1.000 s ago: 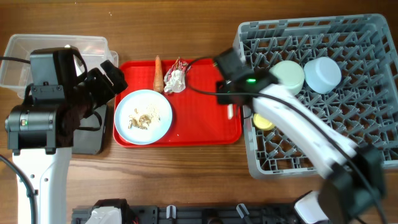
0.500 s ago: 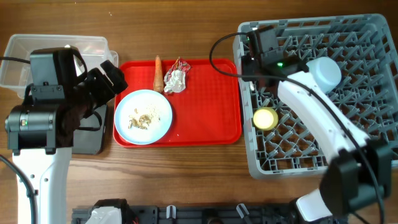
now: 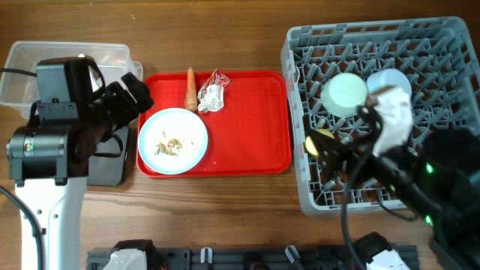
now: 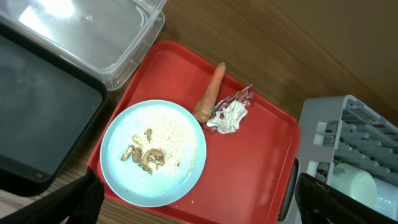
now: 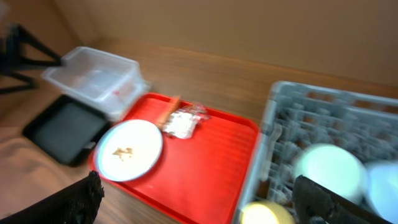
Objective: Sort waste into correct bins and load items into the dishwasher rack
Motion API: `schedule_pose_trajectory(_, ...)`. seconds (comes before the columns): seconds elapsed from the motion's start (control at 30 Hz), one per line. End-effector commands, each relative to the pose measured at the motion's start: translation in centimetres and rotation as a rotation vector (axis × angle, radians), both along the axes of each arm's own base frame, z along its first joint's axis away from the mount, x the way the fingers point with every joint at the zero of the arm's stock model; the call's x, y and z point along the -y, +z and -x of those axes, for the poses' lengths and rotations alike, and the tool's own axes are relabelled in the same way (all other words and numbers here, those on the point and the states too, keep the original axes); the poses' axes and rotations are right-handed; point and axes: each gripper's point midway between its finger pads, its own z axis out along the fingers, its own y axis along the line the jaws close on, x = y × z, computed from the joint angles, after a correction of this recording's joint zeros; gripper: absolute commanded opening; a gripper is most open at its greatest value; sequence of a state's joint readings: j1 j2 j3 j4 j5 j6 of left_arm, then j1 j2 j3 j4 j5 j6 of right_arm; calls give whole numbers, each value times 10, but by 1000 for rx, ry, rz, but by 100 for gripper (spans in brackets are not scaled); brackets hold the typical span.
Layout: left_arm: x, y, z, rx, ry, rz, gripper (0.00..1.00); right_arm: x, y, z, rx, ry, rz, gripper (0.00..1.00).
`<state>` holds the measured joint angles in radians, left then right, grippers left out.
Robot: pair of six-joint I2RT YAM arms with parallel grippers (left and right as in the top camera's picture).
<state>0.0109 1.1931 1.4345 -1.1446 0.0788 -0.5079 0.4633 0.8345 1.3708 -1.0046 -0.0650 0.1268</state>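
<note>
— What do the wrist views give me that overhead doesn't?

— Your left tool [image 4: 199, 182]: released, fingers spread wide and gripping nothing. Overhead, the arm hides that. Your right tool [image 5: 196, 182] is released too, though its view is blurred.

— And around?

— The pale blue plate [image 4: 154, 152] holds the crumbs [image 4: 144, 155]. From it, the carrot [image 4: 210, 93] lies at 1 o'clock, just beside the foil wrapper [image 4: 230, 115], all on the red tray [image 4: 249, 168]. The black tray [image 4: 37, 118] is at 9 and the clear tub [image 4: 93, 31] at 11. Overhead, your right arm crosses the rack [image 3: 294, 67], half hiding the yellow cup [image 3: 316, 139] and the blue bowl [image 3: 384, 78]. The green bowl [image 3: 345, 94] shows whole.
</note>
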Motion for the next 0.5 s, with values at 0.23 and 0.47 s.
schedule_pose_trajectory(0.23,-3,1,0,4,18,-2,100,64,-31,-7,268,-219,75,100)
schedule_pose_trajectory(0.47,-3,1,0,5,18,-2,100,68,-128,-5,337,-231,33,100)
